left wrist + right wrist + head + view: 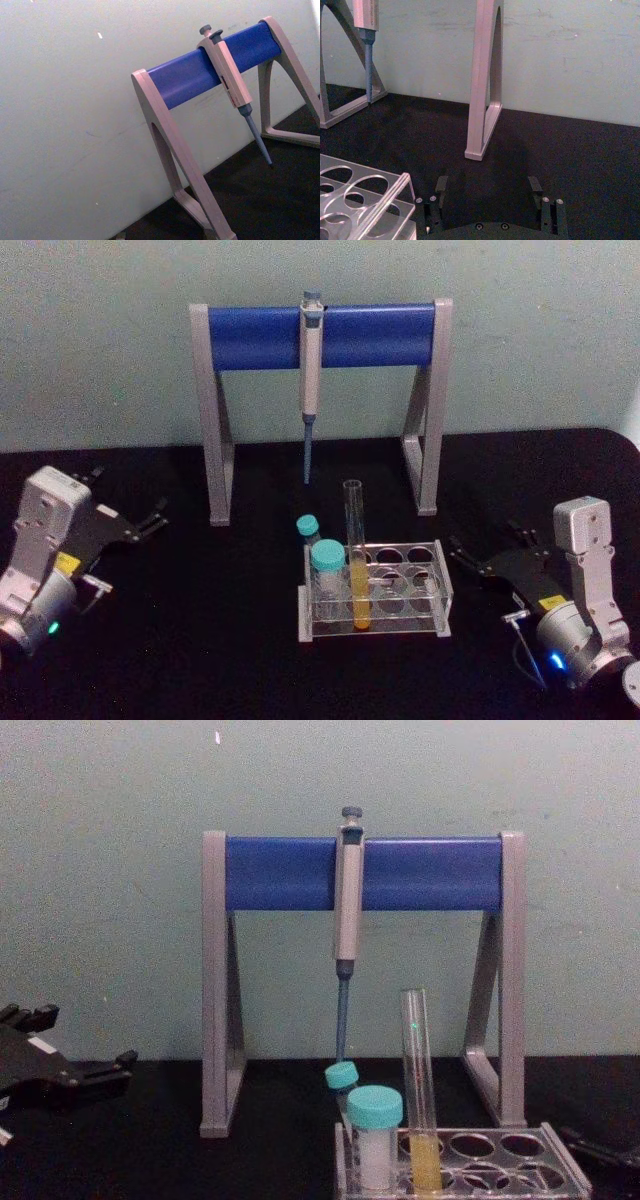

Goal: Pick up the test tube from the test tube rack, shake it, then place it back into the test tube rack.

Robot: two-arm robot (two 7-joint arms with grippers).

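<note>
Standing upright in the rack [437, 585], in a front-row hole near its left end, the tube [356, 558] is seen with yellow liquid filling its lower part and its open mouth well above the top plate. The rack is set on the black table [220, 640] at about 6 o'clock from the stand [318, 335], near the middle of the head view. Two teal-capped tubes are held in the rack's left end: one [327, 580] just at 9 o'clock of the tube, the other [307, 532] behind it at about 11 o'clock. The stand, grey-legged with a blue crossbar, is placed at 12 o'clock from the rack against the pale wall [100, 360], and a pipette [311, 380] is hung from the crossbar's middle, tip downward. The left gripper [155, 518] is rested over the table at about 9 o'clock from the rack, well apart from it; its jaws are seen parted, with nothing between them. The right gripper [490, 550] is placed at about 3 o'clock, near the rack's right end but not touching it; its jaws are spread wide, as shown in the right wrist view, and nothing is held.
</note>
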